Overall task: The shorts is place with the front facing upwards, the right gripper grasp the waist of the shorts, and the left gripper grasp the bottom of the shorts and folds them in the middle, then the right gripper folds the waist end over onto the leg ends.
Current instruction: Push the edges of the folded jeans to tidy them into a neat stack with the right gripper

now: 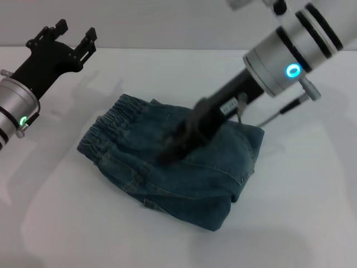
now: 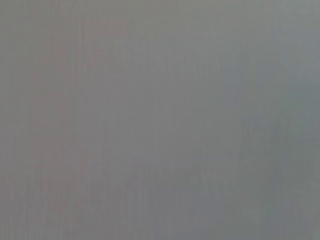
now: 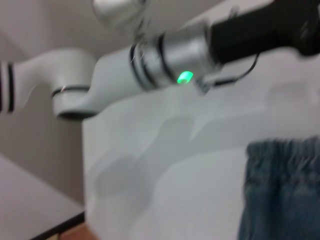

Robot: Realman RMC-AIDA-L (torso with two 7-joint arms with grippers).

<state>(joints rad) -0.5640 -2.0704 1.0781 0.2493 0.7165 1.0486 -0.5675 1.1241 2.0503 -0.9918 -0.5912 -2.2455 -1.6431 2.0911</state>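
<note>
Blue denim shorts (image 1: 173,167) folded, rumpled, mid-frame on white table (image 1: 312,212). Right gripper (image 1: 170,149) hovering above them, fingers unreadable. Left gripper (image 1: 71,34) upper left, fingers apart.

Right gripper (image 1: 170,148) angled low – fingertips blurred, left gripper (image 1: 71,34) raised aside (fingers parted)

White table (image 1: 301,212) w/ folded denim shorts (image 1: 184,178) lying on it, mid-surface.
</note>
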